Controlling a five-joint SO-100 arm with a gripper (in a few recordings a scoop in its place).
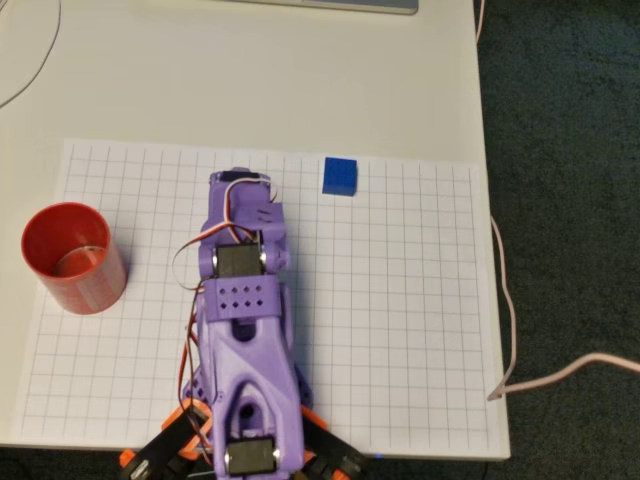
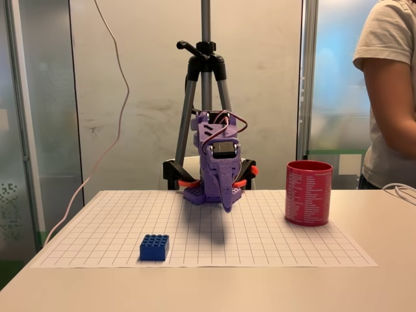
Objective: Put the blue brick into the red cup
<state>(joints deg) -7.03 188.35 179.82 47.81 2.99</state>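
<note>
White table (image 1: 250, 80) with grid sheet (image 1: 400, 300). Red cup (image 1: 72, 258) stands upright at sheet's left edge in overhead view, nothing inside. Blue brick (image 1: 339, 175) lies on the far grid row, well apart from cup. Purple gripper (image 2: 227, 203) hangs between them, fingers together, holding nothing.

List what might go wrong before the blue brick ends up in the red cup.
1. The blue brick is small and sits near the grid sheet's far edge in the overhead view; a slightly off grasp may nudge it away.
2. The red cup stands on the opposite side of the arm, so the long carry could drop the brick or tip the cup.
</note>
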